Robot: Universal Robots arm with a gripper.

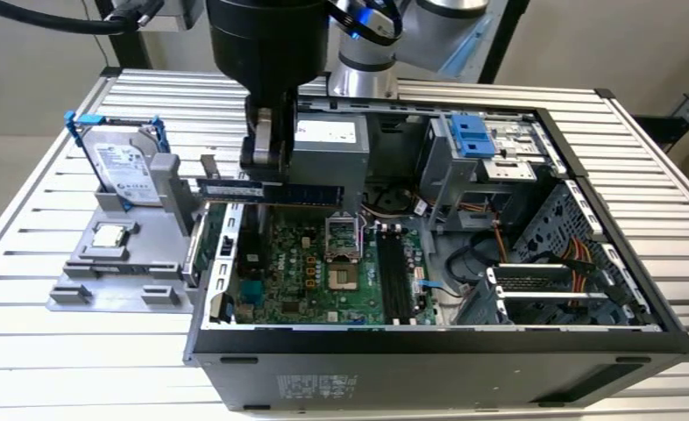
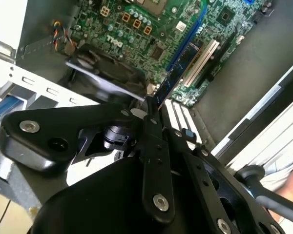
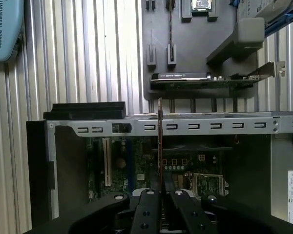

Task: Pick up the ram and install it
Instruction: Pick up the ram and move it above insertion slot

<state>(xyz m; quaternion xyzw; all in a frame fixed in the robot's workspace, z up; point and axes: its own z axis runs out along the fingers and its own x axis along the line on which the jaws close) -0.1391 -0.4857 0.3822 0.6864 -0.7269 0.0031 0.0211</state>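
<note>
Pickup looks finished from where I sit: the black two-finger gripper (image 1: 263,168) is pinched on the thin, flat, bluish memory stick, the ram (image 1: 270,190), and holds it level in the air, clear of the grey plastic parts fixture (image 1: 110,272) on the slatted metal table (image 1: 40,351). Installing is what I judge left to do. The stick hangs over the wall of the open dark-grey computer case (image 1: 438,342) on the exterior view's left, above the left edge of the green motherboard (image 1: 286,272), well apart from the long black memory slots (image 1: 394,276), and it lies across their line rather than along it. Those slots look bare to me. In the first wrist view I get the ram (image 3: 159,141) edge-on, a thin upright line rising from between the closed fingers. Where the pads meet the board is hidden behind the gripper's own body in the exterior view, so I cannot judge how deep the grip sits. The slots' end latches are too small for me to tell whether they stand open, and the stick's contact edge and its notch I cannot make out at all.
</note>
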